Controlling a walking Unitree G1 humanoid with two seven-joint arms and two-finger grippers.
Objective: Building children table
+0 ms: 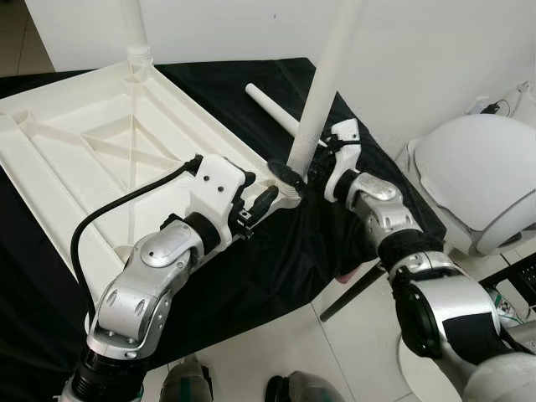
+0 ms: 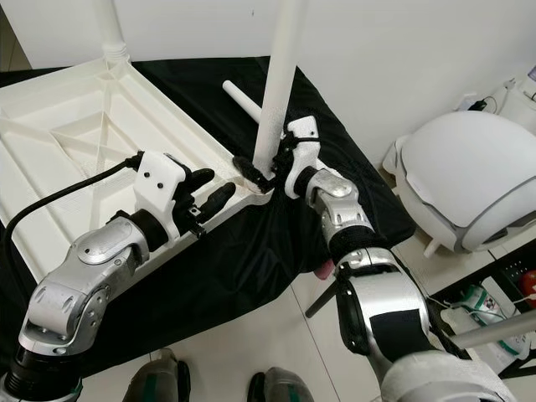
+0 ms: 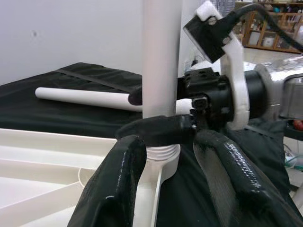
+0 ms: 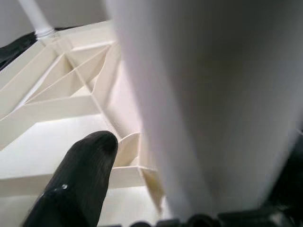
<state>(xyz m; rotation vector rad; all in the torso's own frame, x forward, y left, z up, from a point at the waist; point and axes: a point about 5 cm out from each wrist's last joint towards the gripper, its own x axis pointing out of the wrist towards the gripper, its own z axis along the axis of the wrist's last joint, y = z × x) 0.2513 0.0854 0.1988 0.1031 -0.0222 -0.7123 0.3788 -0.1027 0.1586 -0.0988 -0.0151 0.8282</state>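
White plastic makes up the upturned tabletop [image 1: 109, 159], laid ribs-up on a black cloth [image 1: 276, 260], presumably so that its corner sockets can be reached. In the left eye view an upright leg [image 1: 322, 84] is flanked low down by the right gripper [image 1: 303, 176], its jaws open around the shaft just above the near right corner socket, apparently for seating it. The left gripper [image 1: 255, 208] is held just beside that corner, jaws narrowly parted and holding nothing (probably as a steadying hand).

In the right eye view another leg [image 2: 107, 25] is seen already standing at the far corner, and a spare leg [image 2: 243, 102] lying on the cloth further back. A pale tiled floor [image 2: 251, 335], a white wall and a round white appliance [image 2: 469, 180] to the right make up the room.

In the left wrist view the leg's threaded end [image 3: 163, 153] is shown at the socket.
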